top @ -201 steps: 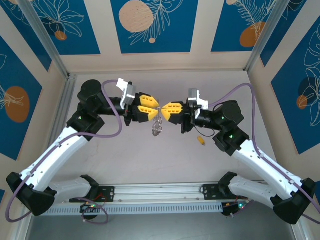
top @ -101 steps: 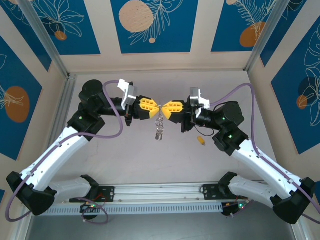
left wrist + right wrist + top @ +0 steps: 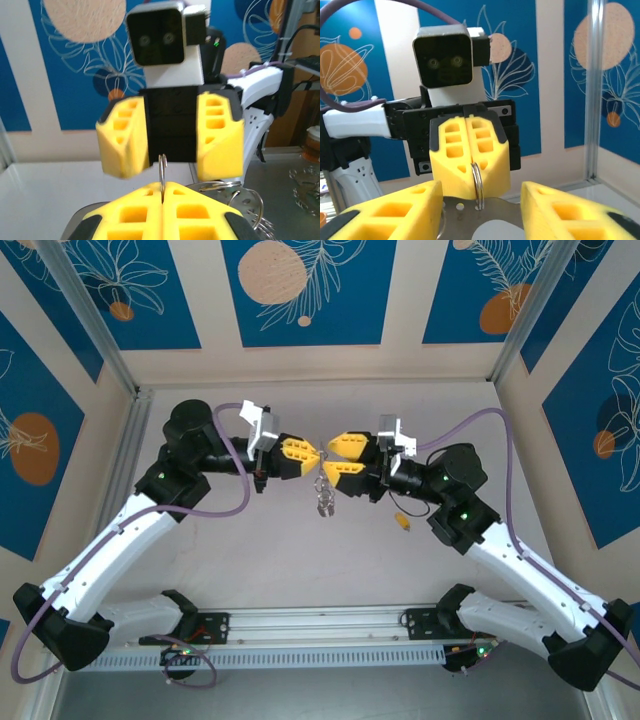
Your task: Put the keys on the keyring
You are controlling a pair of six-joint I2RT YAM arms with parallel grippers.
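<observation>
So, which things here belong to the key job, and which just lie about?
For the job: keyring, pinched in the shut left tool; silvery keys hanging from it; yellow-orange key on the table; open right tool.
Only standing by: purple cables; aluminium rail; blue wall panels.

Thin glossy metal keyring (image 3: 477,186), matt yellow plastic left tool (image 3: 312,452) and right tool (image 3: 330,456), smooth matt table (image 3: 300,555)

Hanging upright in mid-air, thin, grey and edge-on: the keyring (image 3: 322,480), being pinched at its 12 o'clock by the left gripper (image 3: 314,452). Dangling in a silvery bunch at its 6 o'clock: the keys (image 3: 326,504). Lying well apart at 4 o'clock of the keyring: a tiny yellow-orange key (image 3: 402,522).
</observation>
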